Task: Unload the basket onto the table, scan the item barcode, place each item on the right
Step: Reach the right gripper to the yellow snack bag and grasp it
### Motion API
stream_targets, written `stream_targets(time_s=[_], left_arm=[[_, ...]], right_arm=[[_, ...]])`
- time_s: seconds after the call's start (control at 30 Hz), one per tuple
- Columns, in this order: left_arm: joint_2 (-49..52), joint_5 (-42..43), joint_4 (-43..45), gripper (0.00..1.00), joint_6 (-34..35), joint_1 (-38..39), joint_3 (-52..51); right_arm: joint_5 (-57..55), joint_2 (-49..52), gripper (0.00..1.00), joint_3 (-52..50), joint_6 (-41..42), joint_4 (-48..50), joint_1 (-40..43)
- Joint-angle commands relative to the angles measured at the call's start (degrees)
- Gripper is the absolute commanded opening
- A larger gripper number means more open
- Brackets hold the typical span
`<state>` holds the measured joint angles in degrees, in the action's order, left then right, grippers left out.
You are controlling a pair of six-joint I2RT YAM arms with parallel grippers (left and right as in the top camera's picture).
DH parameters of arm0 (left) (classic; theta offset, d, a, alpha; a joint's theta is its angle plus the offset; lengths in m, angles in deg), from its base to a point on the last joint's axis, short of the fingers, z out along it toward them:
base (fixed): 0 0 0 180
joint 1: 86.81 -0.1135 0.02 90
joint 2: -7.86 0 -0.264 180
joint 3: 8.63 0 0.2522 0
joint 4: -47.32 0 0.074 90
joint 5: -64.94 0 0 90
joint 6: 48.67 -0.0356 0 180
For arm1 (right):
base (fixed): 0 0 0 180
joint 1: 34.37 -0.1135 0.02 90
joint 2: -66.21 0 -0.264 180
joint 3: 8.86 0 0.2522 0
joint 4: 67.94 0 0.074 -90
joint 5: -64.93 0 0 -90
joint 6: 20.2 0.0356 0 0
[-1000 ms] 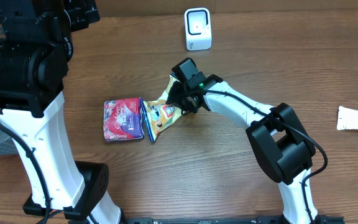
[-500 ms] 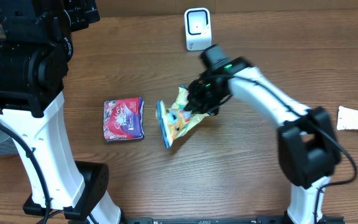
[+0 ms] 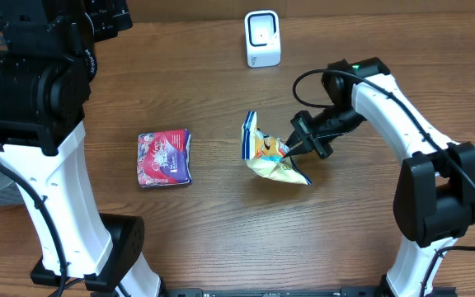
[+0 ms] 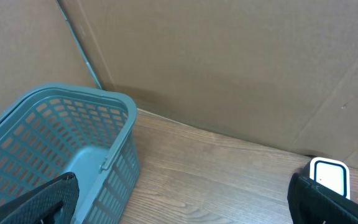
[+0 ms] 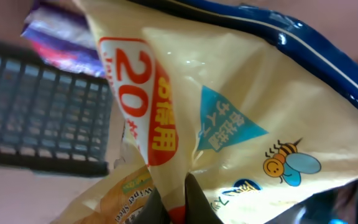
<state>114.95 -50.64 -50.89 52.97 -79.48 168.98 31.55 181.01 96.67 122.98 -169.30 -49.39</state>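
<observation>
Overhead view: the right gripper [image 3: 289,149] is clamped tight on the bag of wiper sheets, pinching it at the edge nearest the arm. The bag is yellow with a blue edge and sits near the middle of the table [image 3: 221,247], crumpled and tilted. We cannot tell whether its lower corner touches the wood. The scanner [image 3: 263,38], a small white upright unit, stands at the far side of the table, well apart from the bag. A red pouch [image 3: 165,157] lies flat on the wood on the left arm's side of the bag, apart from it. The left arm [image 3: 35,91] looms large at that side of the frame; its fingers are not seen from here.

Left wrist view: the left gripper [image 4: 182,190] has its jaws spread to full width and nothing between them. Only the two dark fingertips [image 4: 51,199] show at the bottom corners. Below and ahead we see a teal basket [image 4: 114,134] on the wood, a cardboard wall [image 4: 229,62] behind it, and the scanner at the lower right edge.

Right wrist view: the bag of wiper sheets fills the frame. We note a red label with "20", a light blue triangle and a small bee drawing. The closed fingers meet on the film at the bottom centre. A dark grid shape [image 5: 36,118] at the left is the basket, blurred.
</observation>
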Motion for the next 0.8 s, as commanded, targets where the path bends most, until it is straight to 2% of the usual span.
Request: stream_targets(time_s=[0.0, 0.2, 0.4, 0.63, 0.67, 0.7, 0.73, 0.77], left_arm=[[0.81, -0.7, 0.22, 1.0, -0.92, -0.57, 0.11], [0.81, -0.7, 0.22, 1.0, -0.92, -0.57, 0.11], [0.81, -0.7, 0.22, 1.0, -0.92, -0.57, 0.11], [0.81, -0.7, 0.22, 1.0, -0.92, -0.57, 0.11], [0.81, -0.7, 0.22, 1.0, -0.92, -0.57, 0.11], [0.81, -0.7, 0.22, 1.0, -0.92, -0.57, 0.11], [0.81, -0.7, 0.22, 1.0, -0.92, -0.57, 0.11], [0.81, -0.7, 0.22, 1.0, -0.92, -0.57, 0.11]], right_arm=[[-1.66, -1.42, 0.04, 0.55, 11.82, -3.45, 0.66], [-16.68, -0.74, 0.04, 0.39, 26.62, -9.53, 0.63], [-30.73, -0.35, 0.04, -1.42, 42.05, -9.53, 0.52], [-32.74, -0.33, 0.04, -1.84, 43.85, -9.53, -0.11], [-32.48, -0.33, 0.13, -1.84, 42.66, -9.38, -0.13], [-31.8, -0.33, 0.33, -1.84, 40.28, -8.46, -0.11], [-30.75, -0.33, 0.46, -1.84, 37.44, -7.34, -0.11], [-29.49, -0.33, 0.52, -1.81, 33.05, -5.86, -0.11]])
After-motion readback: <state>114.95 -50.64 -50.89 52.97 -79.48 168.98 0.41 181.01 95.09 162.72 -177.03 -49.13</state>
